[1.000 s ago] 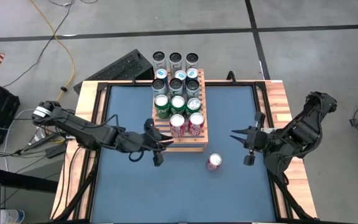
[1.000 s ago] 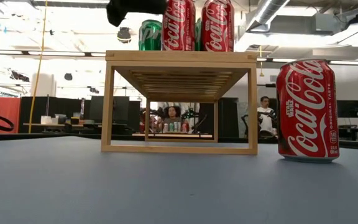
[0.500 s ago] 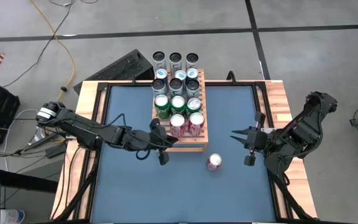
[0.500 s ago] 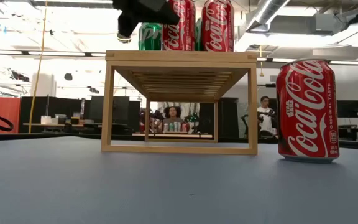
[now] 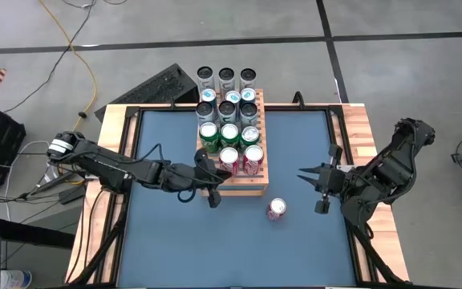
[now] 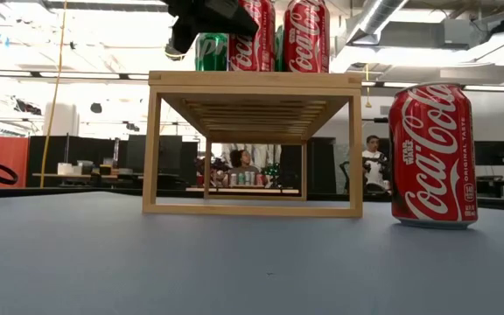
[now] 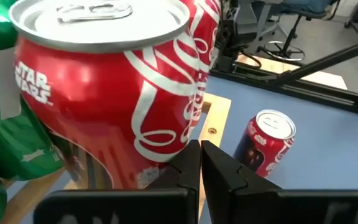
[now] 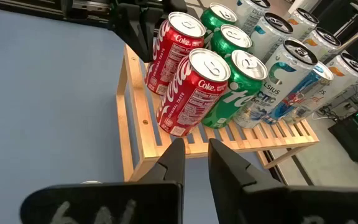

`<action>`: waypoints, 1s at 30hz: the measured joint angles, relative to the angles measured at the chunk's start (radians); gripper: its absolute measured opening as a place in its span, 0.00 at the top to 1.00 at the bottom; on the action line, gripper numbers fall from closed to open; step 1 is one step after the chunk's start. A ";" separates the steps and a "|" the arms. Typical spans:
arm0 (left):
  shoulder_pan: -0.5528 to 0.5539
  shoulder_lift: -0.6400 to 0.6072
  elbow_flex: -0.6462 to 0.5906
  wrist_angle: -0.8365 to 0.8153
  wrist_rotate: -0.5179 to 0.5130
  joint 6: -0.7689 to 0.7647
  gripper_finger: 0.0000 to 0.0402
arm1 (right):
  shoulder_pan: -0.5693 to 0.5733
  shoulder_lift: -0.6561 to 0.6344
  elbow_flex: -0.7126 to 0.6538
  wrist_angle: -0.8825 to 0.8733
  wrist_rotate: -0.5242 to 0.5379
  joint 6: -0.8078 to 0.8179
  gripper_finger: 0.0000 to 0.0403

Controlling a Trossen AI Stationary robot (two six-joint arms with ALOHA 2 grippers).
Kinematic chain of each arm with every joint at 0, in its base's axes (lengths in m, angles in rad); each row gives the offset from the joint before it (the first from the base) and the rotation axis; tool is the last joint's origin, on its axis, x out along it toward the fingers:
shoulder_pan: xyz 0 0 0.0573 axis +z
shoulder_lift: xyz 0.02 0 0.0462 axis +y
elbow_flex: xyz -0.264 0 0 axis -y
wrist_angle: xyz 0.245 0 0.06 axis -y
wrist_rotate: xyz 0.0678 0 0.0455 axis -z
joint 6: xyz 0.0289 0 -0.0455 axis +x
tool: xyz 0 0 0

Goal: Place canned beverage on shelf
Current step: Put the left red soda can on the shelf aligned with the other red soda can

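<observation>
The wooden slatted shelf (image 5: 251,186) stands at the table's far middle and also shows in the low view (image 6: 252,83). Rows of cans stand on it, with two red cans in the front row (image 5: 228,160) (image 5: 253,156). A loose red can (image 5: 276,209) stands upright on the blue mat in front of the shelf, right of its middle (image 6: 431,156). My left gripper (image 5: 217,185) is shut at shelf-top height, right by the front-left red can (image 7: 104,93). My right gripper (image 5: 307,189) hovers right of the loose can, its fingers a narrow gap apart (image 8: 194,152), empty. My left gripper's shut fingertips (image 7: 191,155) stand level at the lower side of the front-left red can (image 7: 160,158), coming from the table's left. I cannot tell whether they touch it. The can stands upright on the shelf.
Green cans (image 5: 229,134) and pale tall cans (image 5: 227,100) fill the shelf behind the red ones. A wooden table frame (image 5: 359,136) borders the blue mat. A black box lies beyond the far left corner. People sit in the room behind (image 6: 373,157).
My left gripper has moved toward the table's right, along the shelf's front left corner, up to the front-left red can. The cans and my right gripper have kept still.
</observation>
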 joint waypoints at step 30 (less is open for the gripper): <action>-0.038 -0.009 0.001 0.072 0.060 0.024 1.00 | -0.060 0.135 0.000 0.063 -0.003 -0.012 0.84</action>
